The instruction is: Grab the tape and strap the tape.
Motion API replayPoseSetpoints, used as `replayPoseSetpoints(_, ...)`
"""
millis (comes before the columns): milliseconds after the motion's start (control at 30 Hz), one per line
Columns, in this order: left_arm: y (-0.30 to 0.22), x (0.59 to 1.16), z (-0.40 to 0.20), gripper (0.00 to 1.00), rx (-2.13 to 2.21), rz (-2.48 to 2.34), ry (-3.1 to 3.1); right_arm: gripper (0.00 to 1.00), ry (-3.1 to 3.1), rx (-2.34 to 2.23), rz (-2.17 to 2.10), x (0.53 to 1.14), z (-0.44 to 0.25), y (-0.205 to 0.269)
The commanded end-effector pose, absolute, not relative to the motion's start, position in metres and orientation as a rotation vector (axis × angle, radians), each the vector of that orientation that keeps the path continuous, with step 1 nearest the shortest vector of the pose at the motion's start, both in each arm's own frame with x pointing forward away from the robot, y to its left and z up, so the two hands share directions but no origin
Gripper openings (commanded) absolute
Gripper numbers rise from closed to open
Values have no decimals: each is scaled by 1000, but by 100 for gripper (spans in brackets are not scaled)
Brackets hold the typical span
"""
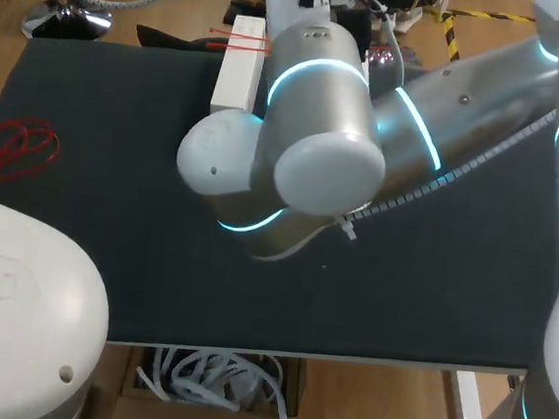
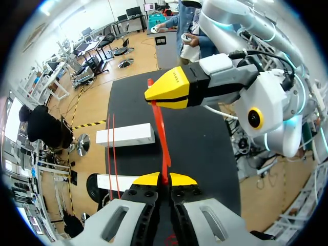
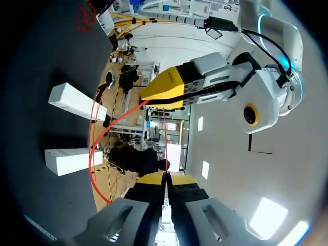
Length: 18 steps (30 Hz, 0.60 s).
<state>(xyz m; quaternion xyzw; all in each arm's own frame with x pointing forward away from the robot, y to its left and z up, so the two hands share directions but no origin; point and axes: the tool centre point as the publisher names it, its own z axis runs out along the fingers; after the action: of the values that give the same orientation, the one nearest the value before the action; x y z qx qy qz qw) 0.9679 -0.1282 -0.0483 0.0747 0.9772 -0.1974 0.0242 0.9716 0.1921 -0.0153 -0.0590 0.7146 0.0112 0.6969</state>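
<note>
- Between the two grippers, held above the table (image 2: 205, 148), the red tape (image 2: 165, 148) runs taut: the left gripper (image 2: 164, 179) is closed on one end and the right gripper (image 2: 154, 97) is pinched on the other.
- Only the wrist views show this hold. From the right wrist the tape is a thin edge-on line, apparently nipped between the closed tips.
- More tape loops down around two white blocks (image 2: 125, 135) lying side by side on the dark mat.
- The head view shows a red tangle (image 1: 13, 147) near the table's left edge.
- In that view, the right arm (image 1: 447, 117) covers both grippers and most of the blocks.
</note>
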Motion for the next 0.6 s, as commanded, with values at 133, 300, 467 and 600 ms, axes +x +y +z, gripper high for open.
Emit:
replayPoseSetpoints(133,-128,968,-48,0,230,-606,3025,0,1595,-118,-7,970,-15,196)
replayPoseSetpoints(300,-128,968,-48,0,230,-606,3025,0,1595,-113,-20,970,-16,197)
replayPoseSetpoints(467,-128,968,-48,0,230,-606,3025,0,1596,-114,-22,969,-18,199)
replayPoseSetpoints(600,-128,968,-48,0,230,-606,3025,0,1595,-113,-28,970,-19,200)
